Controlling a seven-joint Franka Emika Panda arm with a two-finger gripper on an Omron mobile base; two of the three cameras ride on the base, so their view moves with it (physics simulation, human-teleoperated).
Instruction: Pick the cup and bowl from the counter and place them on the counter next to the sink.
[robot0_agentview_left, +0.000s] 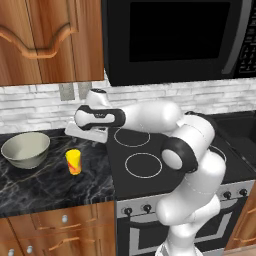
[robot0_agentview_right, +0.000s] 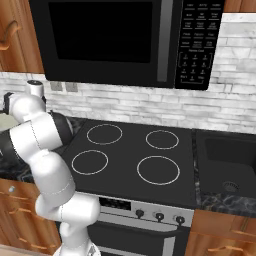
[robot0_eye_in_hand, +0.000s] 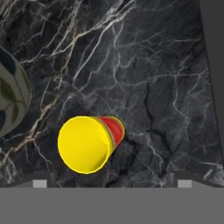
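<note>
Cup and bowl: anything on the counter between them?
Nothing. In the left base view the cup stands apart from the bowl, with only bare black counter between them. The hand view shows the same marble gap.

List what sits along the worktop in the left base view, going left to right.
bowl → cup → stovetop, all at counter level.
</note>
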